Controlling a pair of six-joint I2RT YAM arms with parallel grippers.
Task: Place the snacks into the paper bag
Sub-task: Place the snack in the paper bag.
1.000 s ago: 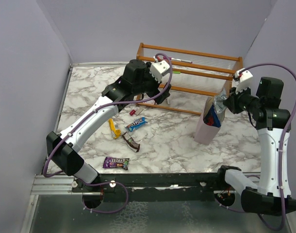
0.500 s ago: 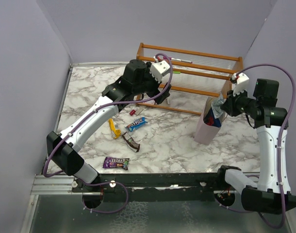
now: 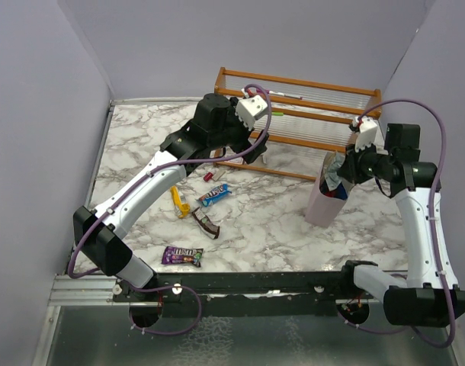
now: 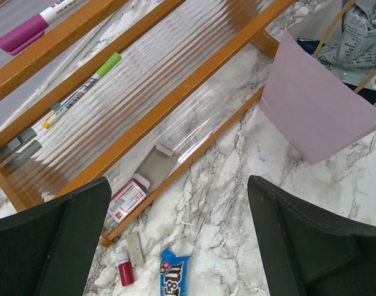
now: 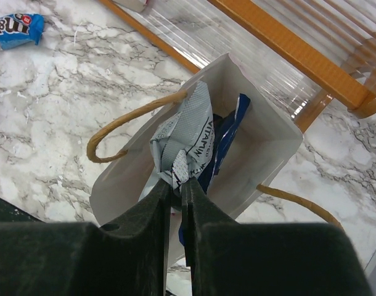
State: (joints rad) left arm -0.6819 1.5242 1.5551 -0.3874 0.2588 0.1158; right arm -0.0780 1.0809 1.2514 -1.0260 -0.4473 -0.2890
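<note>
a: step in hand, as i read it: lowering the grey packet (image 5: pixel 188 139) into the paper bag (image 5: pixel 129 179). the right gripper (image 5: pixel 175 188) is pinched shut on the packet's crimped top edge. the body of the packet hangs below the fingers, inside the bag mouth, leaning on a blue wrapper (image 5: pixel 228 132) that sits in there.

b: how to do it well?

a: my judgement: go straight down a little, keep centred between the bag walls, then let go. the near string handle (image 5: pixel 129 117) arcs just beside the packet, so sideways drift could snag it. the bag looks light and stands upright on its own, close to the wooden rack (image 3: pixel 293 80); a push on a wall might topple it. open only once the packet rests on what's beneath, then lift out vertically.

b: left side?

a: left gripper (image 4: pixel 179 216) spread wide, holding nothing, hanging over the rack's lower edge. the blue m&m's packet (image 4: pixel 174 277) lies on the marble below, between its fingers in the wrist view, untouched.

b: other snacks?

a: on the table, well apart from the bag: yellow bar (image 3: pixel 180 202), dark brown bar (image 3: pixel 205 223), purple packet (image 3: pixel 181 255).
</note>
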